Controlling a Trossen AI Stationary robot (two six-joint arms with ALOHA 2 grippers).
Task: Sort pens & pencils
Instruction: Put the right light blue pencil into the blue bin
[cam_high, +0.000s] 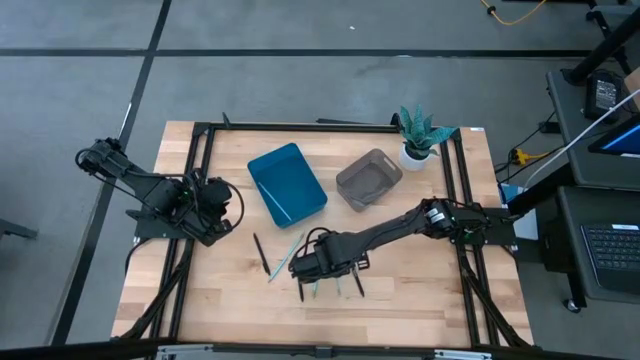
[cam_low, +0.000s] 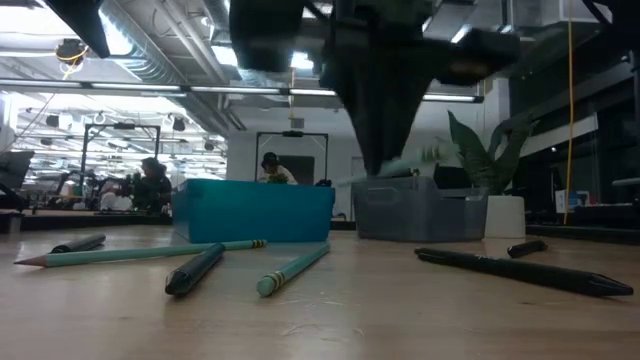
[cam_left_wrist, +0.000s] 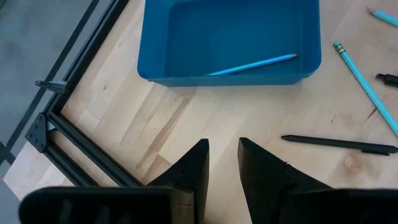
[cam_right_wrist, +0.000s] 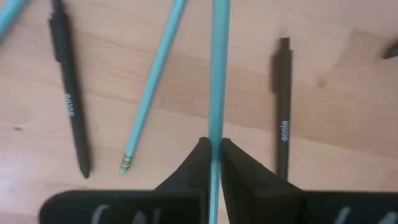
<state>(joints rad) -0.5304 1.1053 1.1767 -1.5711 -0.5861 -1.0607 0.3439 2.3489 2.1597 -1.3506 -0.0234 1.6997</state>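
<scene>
Fingers of the right gripper (cam_right_wrist: 213, 148) are seen pinched together on a light blue pencil (cam_right_wrist: 219, 74), whose shaft runs forward between them and is cut off at the picture's edge, so neither end can be made out there. On either side of it in the right wrist view lie two black pens (cam_right_wrist: 69, 102) (cam_right_wrist: 283, 112) with white lettering too small to read, and a second light blue pencil (cam_right_wrist: 152, 84) with its eraser end near the fingers. From above, the right gripper (cam_high: 312, 268) is found low over the front middle of the wooden table (cam_high: 420, 300), and most of the cluster is hidden beneath it; only one black pen (cam_high: 260, 254) and one light blue pencil to its left are seen clearly apart. Behind are a blue bin (cam_high: 287, 184) and a grey bin (cam_high: 368, 180), with a potted plant (cam_high: 418, 135) at the far right corner. One light blue pencil (cam_left_wrist: 252, 64) is shown lying inside the blue bin (cam_left_wrist: 186, 62); the contents of the grey bin cannot be told. The left gripper (cam_left_wrist: 222, 155) waits at the table's left side, its fingers parted by a narrow gap, nothing between them.
</scene>
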